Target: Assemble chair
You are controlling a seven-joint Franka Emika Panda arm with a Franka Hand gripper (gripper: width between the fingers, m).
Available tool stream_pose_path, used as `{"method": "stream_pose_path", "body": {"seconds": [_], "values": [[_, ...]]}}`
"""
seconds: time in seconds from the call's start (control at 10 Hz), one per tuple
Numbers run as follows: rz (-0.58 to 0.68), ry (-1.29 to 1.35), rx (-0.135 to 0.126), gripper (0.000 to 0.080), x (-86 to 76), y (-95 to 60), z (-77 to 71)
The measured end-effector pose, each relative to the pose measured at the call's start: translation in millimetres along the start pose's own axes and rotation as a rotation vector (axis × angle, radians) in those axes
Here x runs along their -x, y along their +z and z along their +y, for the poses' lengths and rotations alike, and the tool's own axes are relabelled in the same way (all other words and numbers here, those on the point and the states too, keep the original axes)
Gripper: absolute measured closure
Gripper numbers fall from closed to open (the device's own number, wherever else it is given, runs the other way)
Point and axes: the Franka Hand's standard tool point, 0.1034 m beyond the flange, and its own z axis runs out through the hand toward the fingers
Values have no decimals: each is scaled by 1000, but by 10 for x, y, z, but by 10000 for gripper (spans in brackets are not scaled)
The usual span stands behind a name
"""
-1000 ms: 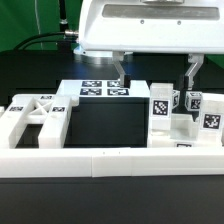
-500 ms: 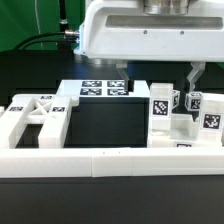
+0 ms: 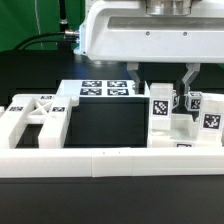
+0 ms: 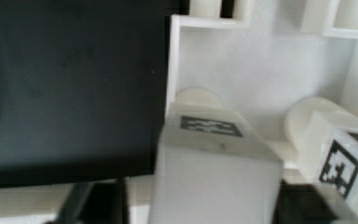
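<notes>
Gripper (image 3: 159,76) hangs over the cluster of chair parts at the exterior view's right. Its fingers (image 3: 188,74) are about half open and closing, and nothing is held between them yet. One finger stands to each side of a tagged post (image 3: 160,104), level with its top and not yet touching it, as far as the exterior view shows.

Wrist view: same post (image 4: 208,140) directly below the camera, tag facing up, with a second tagged part (image 4: 345,160) just beside it. A pale flat panel (image 4: 220,60) lies beyond them. Cannot tell whether the posts rest on it or only beside it.

Other parts:
- Two more tagged pieces (image 3: 193,101) and (image 3: 212,118), further to the exterior view's right, close together.
- Crossed frame (image 3: 35,115) at the exterior view's left, well apart from the posts.
- Marker board (image 3: 105,88) far centre, wall (image 3: 110,162) along the near edge, dark table (image 3: 30,80) under all.

Progress, judged: early. No joint between frame and posts is visible and the pieces lie in separate groups. Nothing is lifted. The step in hand looks like closing the fingers on the post. Left to do: the grasp, the carry, every insertion. Risk: the neighbouring piece sits close enough to catch a finger.
</notes>
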Motion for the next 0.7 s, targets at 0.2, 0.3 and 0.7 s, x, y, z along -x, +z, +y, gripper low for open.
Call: {"method": "stream_pose_path", "body": {"seconds": [0.2,0.3,0.7], "values": [[0,13,0,515,-1,0,7],[0,24,0,515,-1,0,7],[-5,315,-21,515,12,4,25]]}}
